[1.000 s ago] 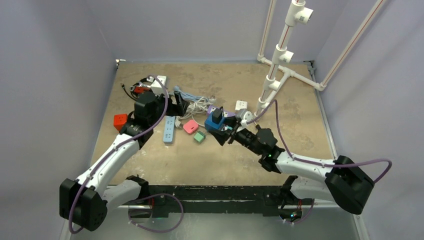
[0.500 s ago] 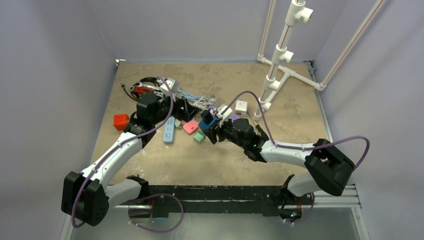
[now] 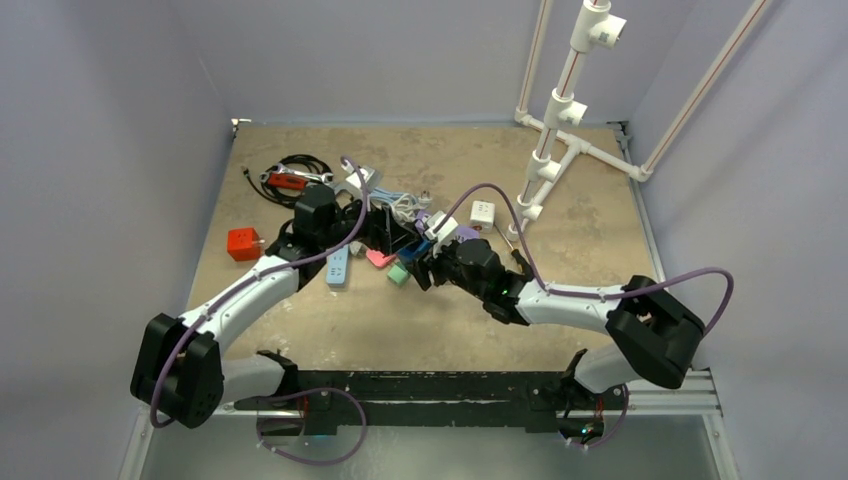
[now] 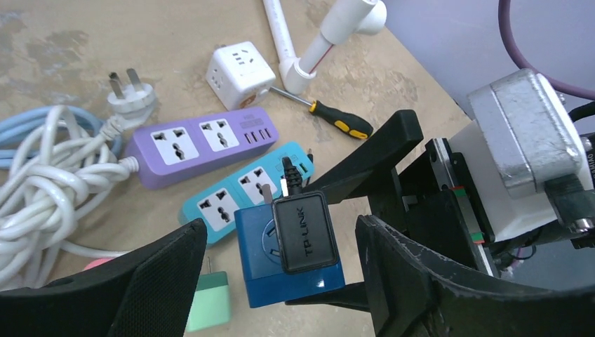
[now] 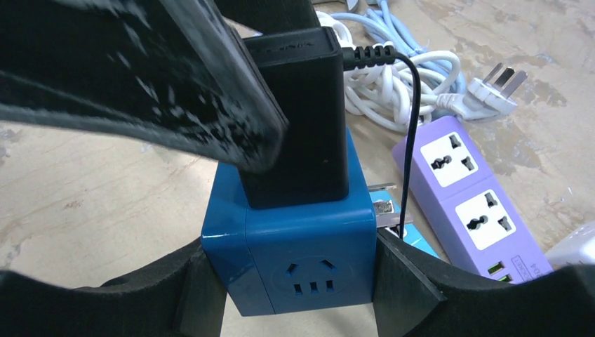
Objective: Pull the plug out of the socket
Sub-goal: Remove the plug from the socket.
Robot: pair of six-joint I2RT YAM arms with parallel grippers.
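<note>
The right gripper point(image 5: 295, 281) has its 2 jaws pressed against opposite sides of the blue cube socket point(image 5: 302, 239), pinching it; the black plug point(image 5: 298, 119) sits seated in the cube's top face, just above those jaws; the left gripper point(image 4: 281, 228) has its jaws spread, 1 on each side of the plug, with a gap showing on both sides; beyond the left jaws a teal power strip point(image 4: 245, 189) and a purple power strip point(image 4: 203, 144) lie side by side on the table point(image 4: 63, 63).
</note>
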